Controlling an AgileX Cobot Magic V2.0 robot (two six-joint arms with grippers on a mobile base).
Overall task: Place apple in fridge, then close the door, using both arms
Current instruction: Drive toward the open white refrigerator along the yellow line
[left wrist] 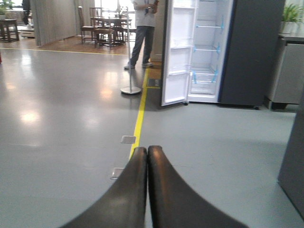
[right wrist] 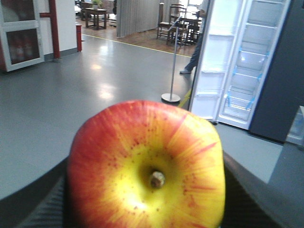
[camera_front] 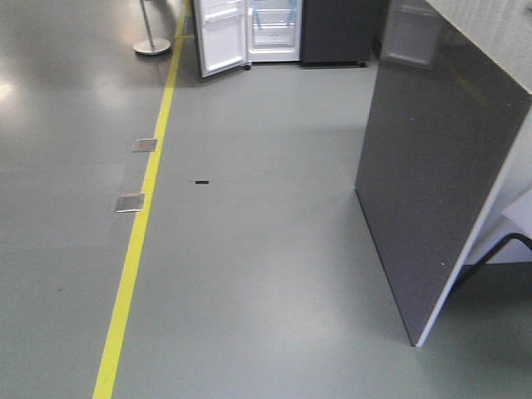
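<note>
The red apple with a yellow patch round its stem fills the right wrist view, and my right gripper is shut on it, a dark finger showing at each side. My left gripper is shut with nothing in it, its tips pressed together. The fridge stands far ahead across the floor, white inside with blue tape on its shelves. Its door hangs wide open to the left, with its white inner face showing.
A speckled grey counter block stands close on the right. A yellow floor line runs towards the fridge past two metal floor plates. A stanchion post and a standing person are left of the door.
</note>
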